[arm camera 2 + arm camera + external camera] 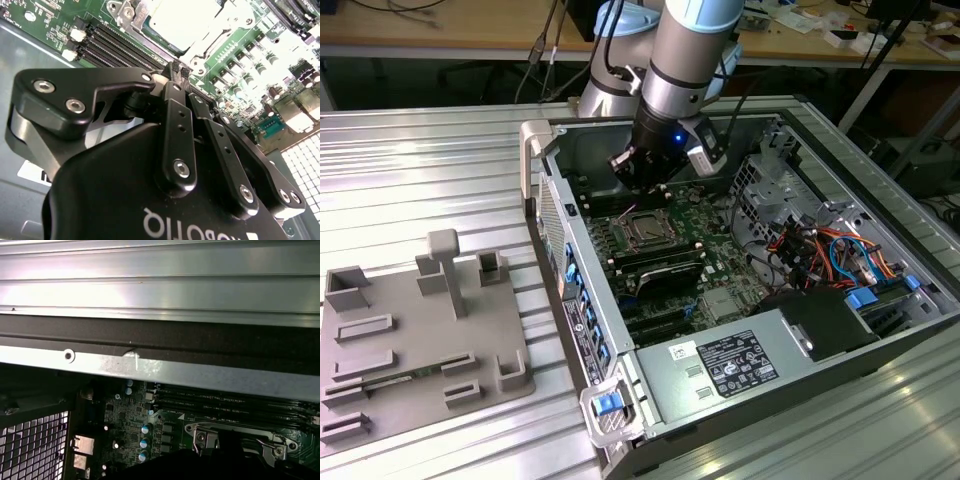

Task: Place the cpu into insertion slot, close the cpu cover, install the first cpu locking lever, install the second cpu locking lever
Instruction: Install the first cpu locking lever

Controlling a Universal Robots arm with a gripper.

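Claw (pixel 179 71) (closed) just beside cpu cover (pixel 209 44)

The arm (pixel 695 45) is a thick silver-grey tube with pale blue joint caps. A small blue light (pixel 676 139) glows on its black wrist end, and a pale grey box (pixel 704 150) is fixed to the exterior view's right of it. In the second wrist view the gripper (pixel 179 71) is matte black: a rounded housing with white lettering, flat bar links with small holes, and silver socket-head screws (pixel 180 168) at the pivots of its jaws.
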